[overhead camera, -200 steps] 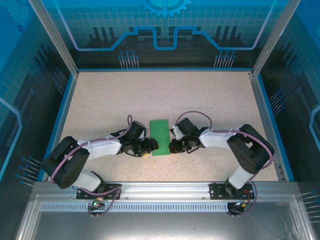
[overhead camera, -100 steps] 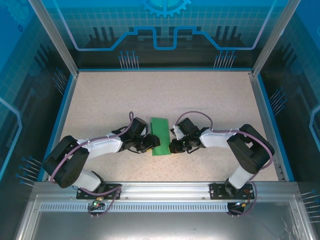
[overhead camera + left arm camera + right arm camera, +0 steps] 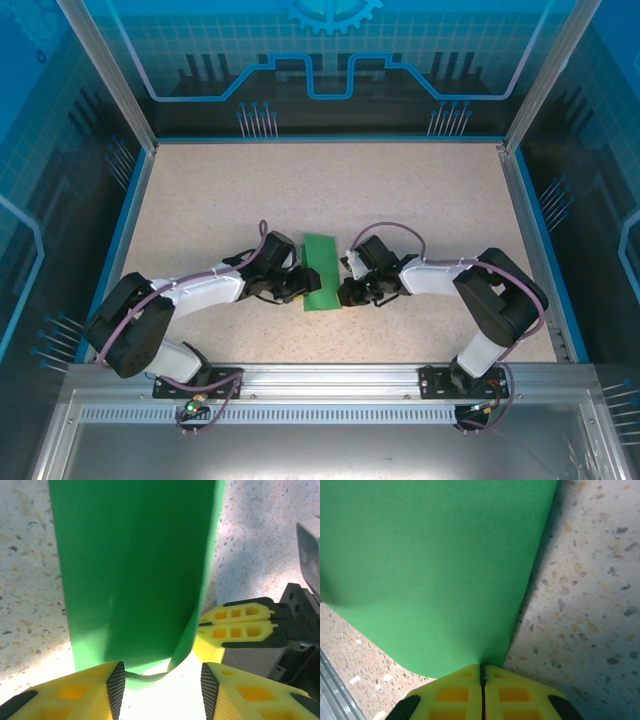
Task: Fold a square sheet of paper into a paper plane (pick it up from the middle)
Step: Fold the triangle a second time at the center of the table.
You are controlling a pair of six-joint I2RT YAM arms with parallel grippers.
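Observation:
The square sheet of paper (image 3: 322, 265) is bright green and lies doubled over as a narrow strip in the middle of the table. In the left wrist view the sheet (image 3: 135, 570) curls up off the table at its near edge, and that curl sits between the spread fingers of my left gripper (image 3: 161, 680), which is open. My left gripper (image 3: 302, 286) is at the strip's left side. My right gripper (image 3: 343, 292) is at the strip's lower right corner. Its fingers (image 3: 240, 627) are closed on the paper's edge. From the right wrist, my right gripper (image 3: 481, 669) is shut on the sheet (image 3: 430, 570).
The speckled beige tabletop (image 3: 330, 190) stretches free behind the paper and to both sides. A blue rim (image 3: 130, 215) and transparent walls enclose it. A metal rail (image 3: 330, 375) with the arm bases runs along the near edge.
My left gripper has slid a little farther from the near edge along the paper's left side, and its jaws have narrowed slightly. The strip now lies slightly tilted. The right gripper has kept its hold.

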